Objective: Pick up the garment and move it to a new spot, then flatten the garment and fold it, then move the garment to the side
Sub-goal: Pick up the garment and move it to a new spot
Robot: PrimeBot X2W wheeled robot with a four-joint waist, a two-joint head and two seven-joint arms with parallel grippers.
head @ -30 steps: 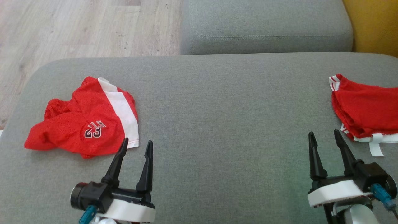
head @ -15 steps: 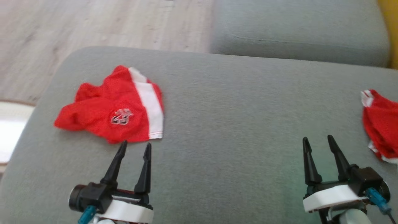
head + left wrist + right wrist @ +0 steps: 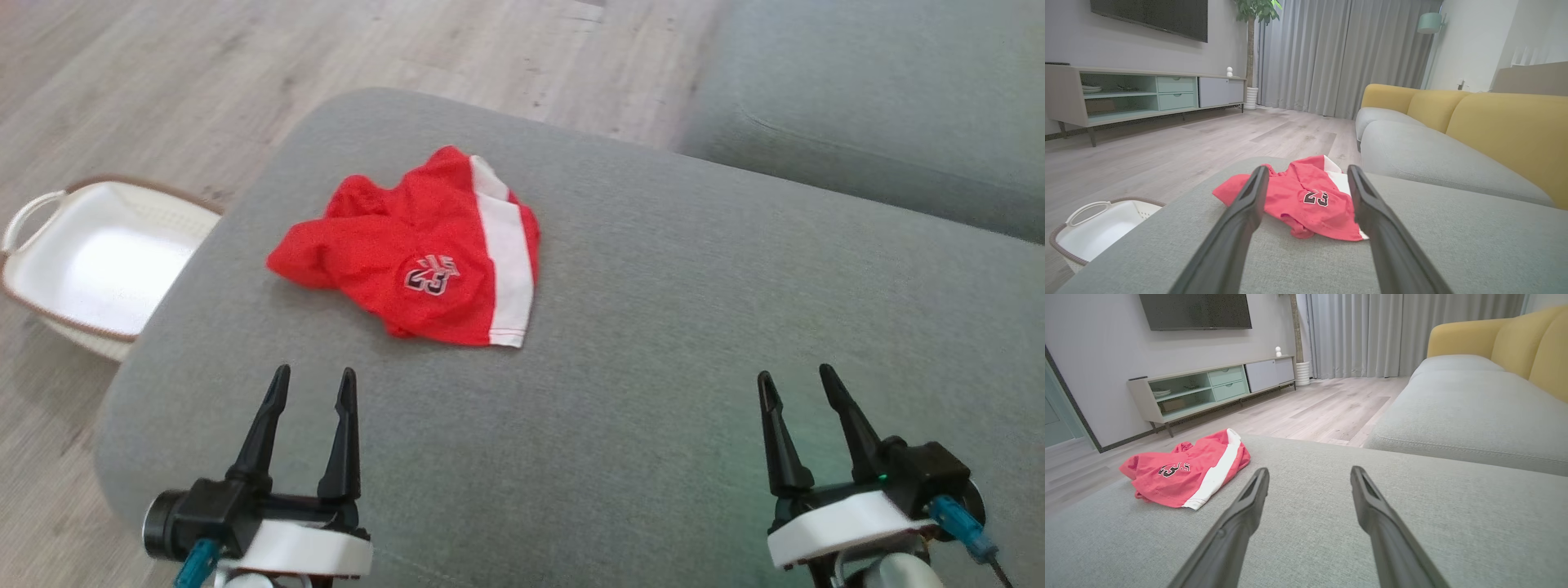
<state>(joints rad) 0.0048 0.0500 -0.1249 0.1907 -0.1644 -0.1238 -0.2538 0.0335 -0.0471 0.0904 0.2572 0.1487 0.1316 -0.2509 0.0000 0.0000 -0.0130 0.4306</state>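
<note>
The garment (image 3: 424, 261) is a red jersey piece with a white stripe and a "23" mark, lying crumpled on the grey ottoman (image 3: 653, 343) toward its far left part. It also lies ahead of the fingers in the left wrist view, garment (image 3: 1306, 200), and off to the left in the right wrist view, garment (image 3: 1188, 471). My left gripper (image 3: 314, 384) hovers open a short way in front of the garment, touching nothing. Over the right side of the cushion my right gripper (image 3: 796, 384) stands open and empty.
A white basket (image 3: 90, 261) with a brown rim stands on the wooden floor (image 3: 204, 82) left of the ottoman. A grey and yellow sofa (image 3: 1453, 134) lies beyond the ottoman. A TV cabinet (image 3: 1208, 388) and curtains stand far off.
The head camera has swung left: the garment now sits nearer the picture's centre, the basket has come into view, and a second red garment at the right has left it.
</note>
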